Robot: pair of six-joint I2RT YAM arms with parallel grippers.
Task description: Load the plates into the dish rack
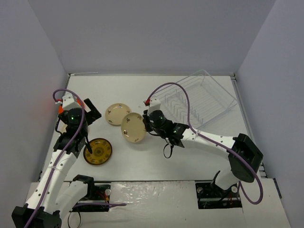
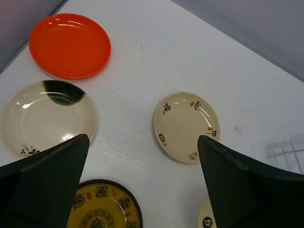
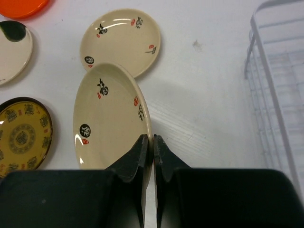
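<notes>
My right gripper is shut on the rim of a cream plate and holds it tilted on edge; it also shows in the top view. A second cream plate lies flat just behind it. The dark brown plate with the yellow centre lies at the front left. The orange plate lies at the far left, mostly hidden by my left arm in the top view. My left gripper is open and empty above the table between these plates. The clear dish rack stands at the back right, holding no plates.
Another cream plate with a dark green patch lies beside the orange one. White walls enclose the table on the left, back and right. The rack's corner shows to the right of the held plate.
</notes>
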